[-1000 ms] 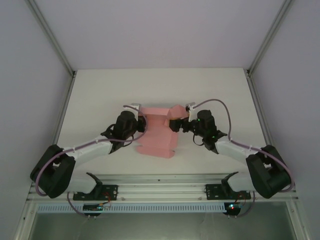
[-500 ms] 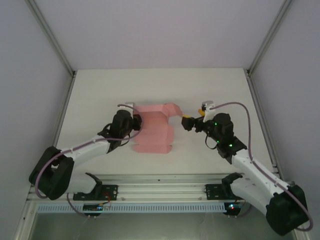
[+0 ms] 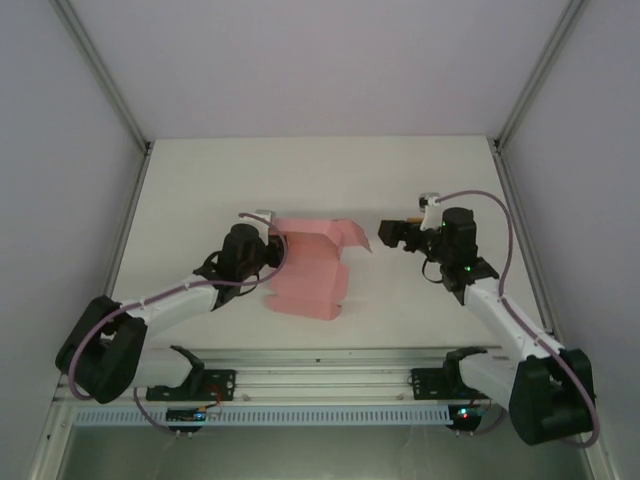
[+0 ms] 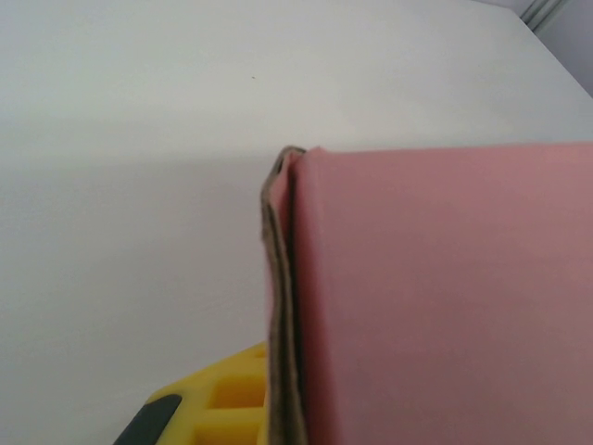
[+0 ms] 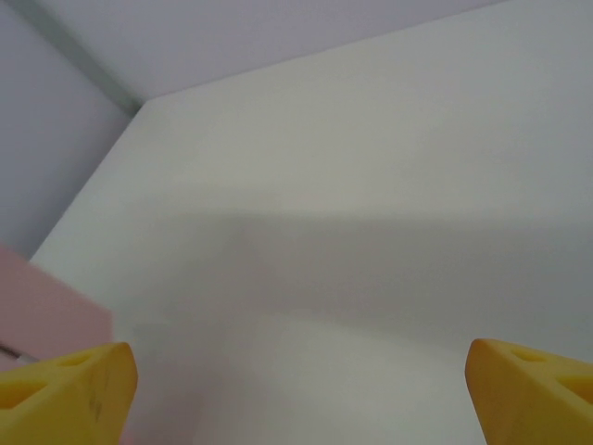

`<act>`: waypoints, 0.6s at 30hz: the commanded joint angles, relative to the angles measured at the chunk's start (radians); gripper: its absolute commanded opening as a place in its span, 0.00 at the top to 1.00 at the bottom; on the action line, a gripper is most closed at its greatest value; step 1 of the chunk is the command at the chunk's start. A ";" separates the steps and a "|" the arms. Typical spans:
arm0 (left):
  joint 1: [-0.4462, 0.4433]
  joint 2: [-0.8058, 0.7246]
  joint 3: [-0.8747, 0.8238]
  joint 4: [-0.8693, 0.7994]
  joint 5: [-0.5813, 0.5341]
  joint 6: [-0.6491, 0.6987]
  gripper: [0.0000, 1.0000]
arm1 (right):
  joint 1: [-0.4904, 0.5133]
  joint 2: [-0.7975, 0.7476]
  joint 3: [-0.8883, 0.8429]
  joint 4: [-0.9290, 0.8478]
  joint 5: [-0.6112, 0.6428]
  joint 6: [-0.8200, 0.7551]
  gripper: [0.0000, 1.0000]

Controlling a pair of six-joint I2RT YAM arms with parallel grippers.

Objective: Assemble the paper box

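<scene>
While my left gripper (image 3: 270, 240) pinches the paper box (image 3: 310, 272) by its left edge to steady it, my right gripper (image 3: 388, 235) hovers wide open near its right flap.

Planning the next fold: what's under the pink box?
The paper box is held above the white table, the left tool gripping its left edge. Anything beneath the card is hidden.

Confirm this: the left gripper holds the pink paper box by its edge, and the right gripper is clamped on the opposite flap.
Not quite. The right gripper is clear of the paper box, jaws open over the table, as the right wrist view shows. The left gripper does hold its edge.
</scene>
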 commanded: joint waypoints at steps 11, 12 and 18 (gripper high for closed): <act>0.005 -0.013 0.015 0.058 0.048 -0.007 1.00 | 0.288 0.142 0.092 -0.031 -0.097 -0.227 0.07; 0.003 -0.012 0.014 0.065 0.057 -0.007 1.00 | 0.297 0.160 0.095 -0.020 -0.090 -0.224 0.07; 0.001 -0.003 0.017 0.075 0.102 -0.016 1.00 | 0.330 0.264 0.139 0.054 0.006 -0.168 0.10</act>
